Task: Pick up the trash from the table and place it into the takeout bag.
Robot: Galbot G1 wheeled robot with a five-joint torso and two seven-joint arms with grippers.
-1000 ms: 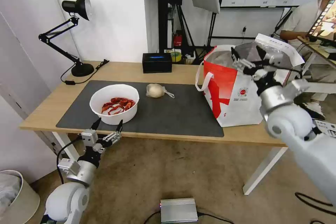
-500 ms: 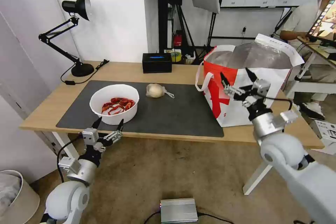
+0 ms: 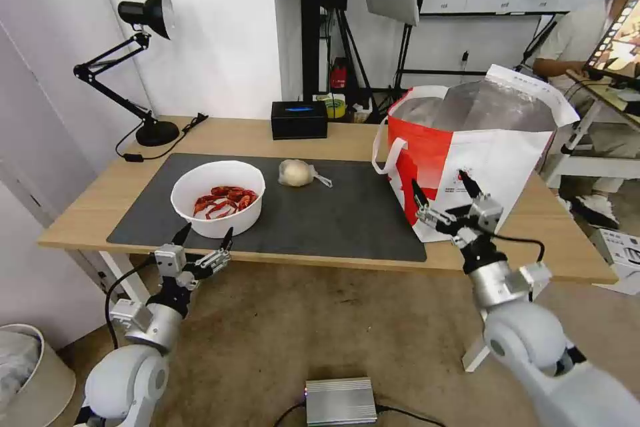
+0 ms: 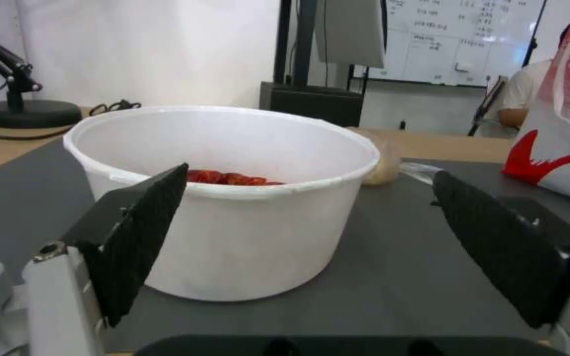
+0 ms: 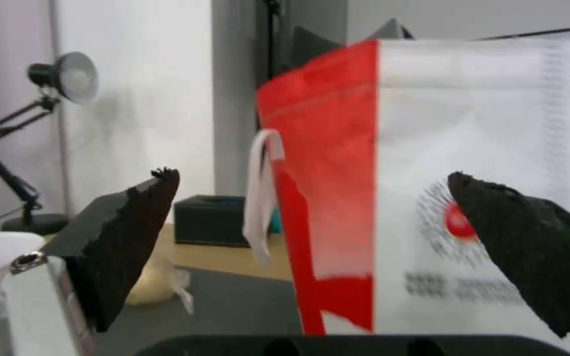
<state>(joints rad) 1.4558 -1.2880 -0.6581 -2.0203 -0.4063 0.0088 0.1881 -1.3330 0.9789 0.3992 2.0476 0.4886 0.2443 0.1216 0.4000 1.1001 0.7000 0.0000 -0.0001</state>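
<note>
Head view: the right gripper (image 3: 441, 197) hangs with its fingers spread apart and nothing between them, just in front of the takeout bag (image 3: 490, 167), level with the bag's small round logo. Its forearm slopes down toward 5 o'clock, below the table (image 3: 267, 137) edge. From the right wrist view, the two black fingertips (image 5: 136, 217) frame the bag's red panel and white strap handle (image 5: 262, 193); the bag stands upright at the table's right end, its foil-lined mouth open upward, and it blocks the way straight ahead of the gripper.

At 9 o'clock from the bag, on the dark grey mat (image 3: 347, 220), lies the beige lump in clear wrap (image 3: 296, 173). Farther toward 9 o'clock sits the white bowl of red shells (image 3: 218, 197), near the mat's front edge. A black box (image 3: 299, 119) stands on the bare wood at 12 o'clock from the lump, and a black desk lamp (image 3: 143, 67) stands at the table's far left corner.

The left gripper (image 3: 203, 235) is held low at the table's front edge, its fingers wide apart and empty, pointing at the bowl, which in the left wrist view (image 4: 232, 198) stands between them but a little beyond their tips. Its arm rises from 7 o'clock.
</note>
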